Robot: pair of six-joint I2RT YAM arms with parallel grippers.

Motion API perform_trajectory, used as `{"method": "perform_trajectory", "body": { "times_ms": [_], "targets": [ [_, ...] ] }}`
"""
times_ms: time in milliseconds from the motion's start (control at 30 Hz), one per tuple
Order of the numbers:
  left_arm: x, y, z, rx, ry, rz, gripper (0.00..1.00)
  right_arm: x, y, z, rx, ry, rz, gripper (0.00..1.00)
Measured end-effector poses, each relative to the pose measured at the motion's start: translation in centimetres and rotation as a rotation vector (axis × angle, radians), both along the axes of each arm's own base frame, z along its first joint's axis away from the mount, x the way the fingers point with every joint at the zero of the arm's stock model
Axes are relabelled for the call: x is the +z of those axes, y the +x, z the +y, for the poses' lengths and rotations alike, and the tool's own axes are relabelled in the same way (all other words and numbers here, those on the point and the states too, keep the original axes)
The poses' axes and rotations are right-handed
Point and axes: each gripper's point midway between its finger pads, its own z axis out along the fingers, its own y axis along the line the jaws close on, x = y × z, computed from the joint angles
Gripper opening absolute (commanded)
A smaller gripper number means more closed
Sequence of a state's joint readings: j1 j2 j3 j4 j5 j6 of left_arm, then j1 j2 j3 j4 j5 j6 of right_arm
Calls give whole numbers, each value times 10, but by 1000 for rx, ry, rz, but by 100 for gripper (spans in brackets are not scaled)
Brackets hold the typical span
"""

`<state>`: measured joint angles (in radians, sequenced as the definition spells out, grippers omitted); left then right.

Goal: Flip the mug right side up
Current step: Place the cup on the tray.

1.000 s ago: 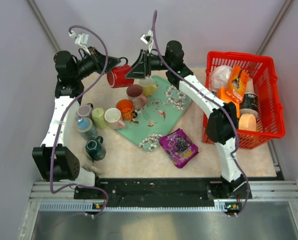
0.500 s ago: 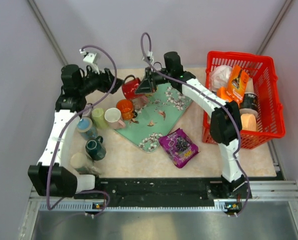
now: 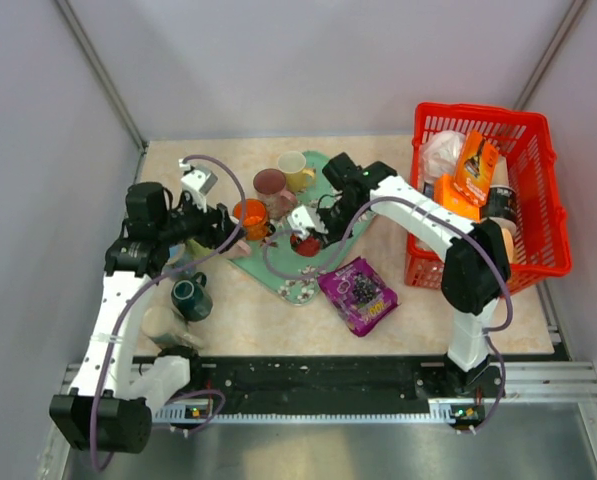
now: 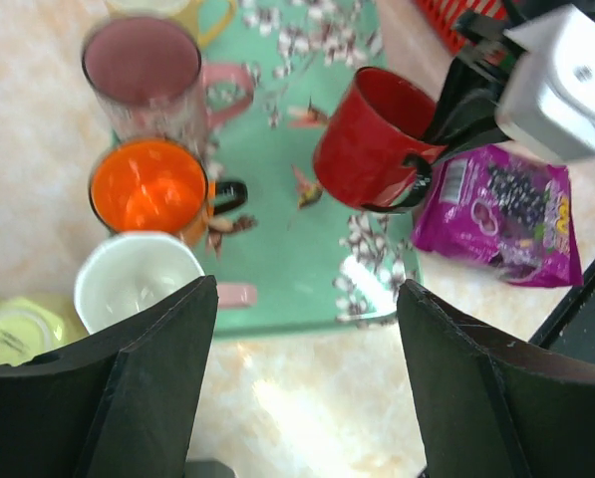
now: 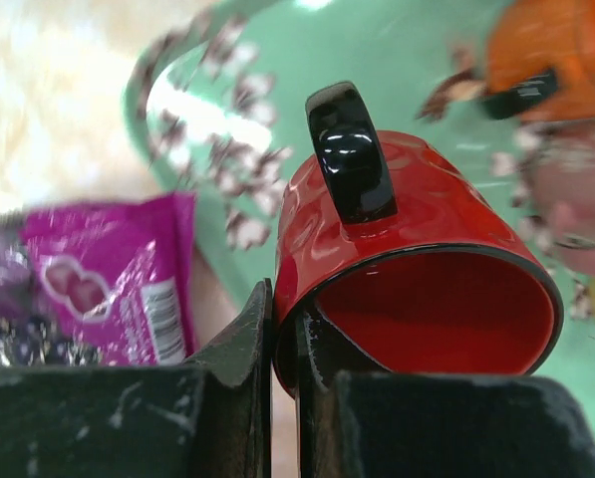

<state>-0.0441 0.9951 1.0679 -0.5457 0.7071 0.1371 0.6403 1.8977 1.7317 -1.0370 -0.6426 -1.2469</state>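
The red mug (image 5: 407,219) is pinched at its rim by the right tool (image 5: 280,339) and held tilted over the green tray (image 4: 277,259). The left tool (image 4: 307,309) is spread high above the white mug. The uprighting step is judged in hand; next, levelling and a gentle set-down are called for.

The right claw (image 5: 285,339) clamps the red mug (image 5: 417,229) by its rim.

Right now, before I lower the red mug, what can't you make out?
Red mug base, right wrist view: behind its own body, so contact with the floral tray is unclear.
Red mug, top view: mostly covered by the right gripper.
White mug, top view: hidden under the left gripper.
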Motion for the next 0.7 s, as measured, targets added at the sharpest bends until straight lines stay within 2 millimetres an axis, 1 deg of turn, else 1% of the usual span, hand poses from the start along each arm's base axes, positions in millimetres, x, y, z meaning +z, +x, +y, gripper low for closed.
{"method": "perform_trajectory", "body": {
  "times_ms": [100,133,167,267,333,400,500,567,700],
  "targets": [
    [-33,-6,5,50,0,98,77,-33,-13,-20,134,-134,-70,0],
    [-42,-8,8,70,0,124,77,-40,-15,-25,162,-166,-85,0],
    [-55,-10,12,108,-6,167,77,-49,-16,-31,196,-203,-105,0],
    [-80,-15,22,188,-14,252,77,-62,-13,-40,255,-262,-162,0],
    [-88,-16,26,224,-13,282,77,-63,-5,-40,274,-277,-208,0],
    [-88,-14,28,245,-16,285,77,-64,5,-37,283,-278,-256,0],
    [-85,-10,33,275,-26,274,77,-67,16,-33,290,-279,-307,6],
    [-83,-6,37,297,-39,269,77,-71,19,-34,296,-286,-329,13],
    [-80,-1,39,318,-62,267,77,-76,22,-34,291,-293,-344,32]
  ]
}}
